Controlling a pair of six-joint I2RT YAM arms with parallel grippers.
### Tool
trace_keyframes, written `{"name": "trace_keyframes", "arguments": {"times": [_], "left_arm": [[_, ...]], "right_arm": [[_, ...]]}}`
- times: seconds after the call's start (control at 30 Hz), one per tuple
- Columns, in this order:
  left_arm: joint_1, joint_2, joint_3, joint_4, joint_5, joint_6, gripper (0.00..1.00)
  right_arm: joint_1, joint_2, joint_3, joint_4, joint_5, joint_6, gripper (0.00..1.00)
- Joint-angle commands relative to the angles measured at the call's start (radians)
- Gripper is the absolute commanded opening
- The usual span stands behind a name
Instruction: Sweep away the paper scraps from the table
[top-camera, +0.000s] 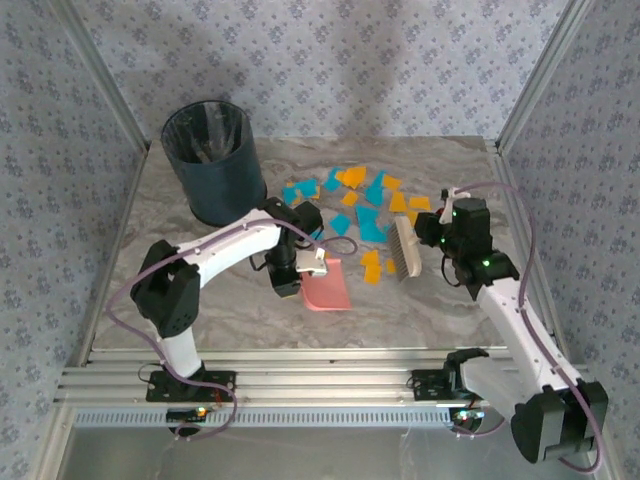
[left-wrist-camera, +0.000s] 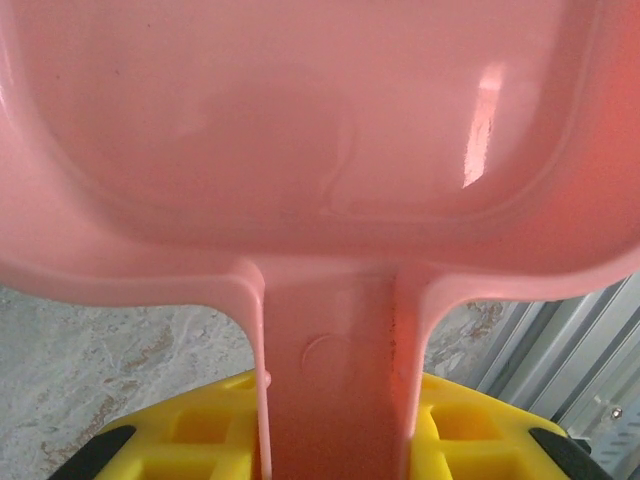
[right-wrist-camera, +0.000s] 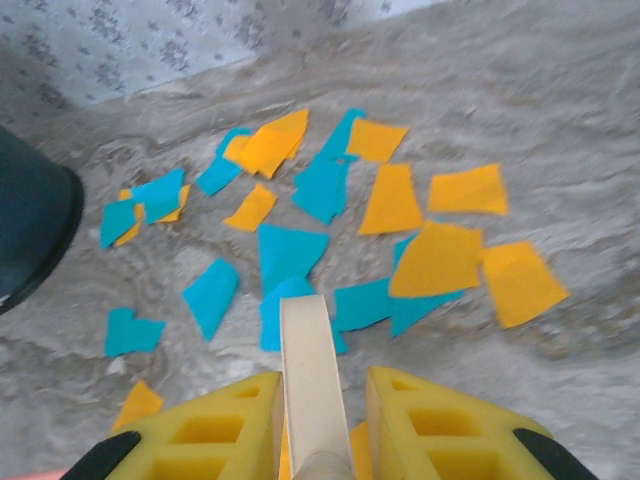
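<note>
Grey-beige marble-patterned table (top-camera: 220, 320), edged with aluminium framing (top-camera: 300, 385) at the near side, is carrying every item.

Left gripper (left-wrist-camera: 330, 440) is clamping its yellow fingers (left-wrist-camera: 190, 435) on the flat handle of a pink plastic dustpan (left-wrist-camera: 300, 150). The pan is extending forward from those fingertips and is sitting low over the surface; contact with the surface cannot be confirmed.

Right gripper (right-wrist-camera: 320, 430) is pressing both yellow fingers (right-wrist-camera: 450, 435) against the cream handle of a white-bristled hand brush (top-camera: 404, 250). The brush head is hanging just beside those fingers, on the side facing the dustpan.

Teal-blue and orange-yellow paper scraps (right-wrist-camera: 290, 255) are lying flat on the table directly ahead of the right fingertips and are spreading out beyond them. The nearest teal piece is showing behind the far end of the raised brush in the wrist view. A few orange pieces are lying between the brush head and the dustpan.

A dark round bin with a black liner (top-camera: 213, 160) is standing beyond the left fingers, well apart from the right fingers. Blue-grey patterned wallpaper walls (top-camera: 330, 60) are enclosing the far side.
</note>
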Motion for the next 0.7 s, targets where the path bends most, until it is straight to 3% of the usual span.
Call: {"name": "trace_keyframes", "arguments": {"times": [0.0,0.23,0.67], "left_arm": [[-0.008,0.024,0.056,-0.053,-0.005,-0.005,0.0],[-0.007,0.077,0.107,-0.076,-0.017,-0.027,0.0],[-0.008,0.171,0.188,-0.122,-0.017,-0.053,0.0]], "right_arm": [[0.014,-0.031,0.001,-0.043,0.187,-0.097,0.0],[0.043,-0.015,0.014,-0.076,0.321,-0.167,0.0],[0.087,0.052,0.002,-0.047,0.367,-0.211,0.0]]}}
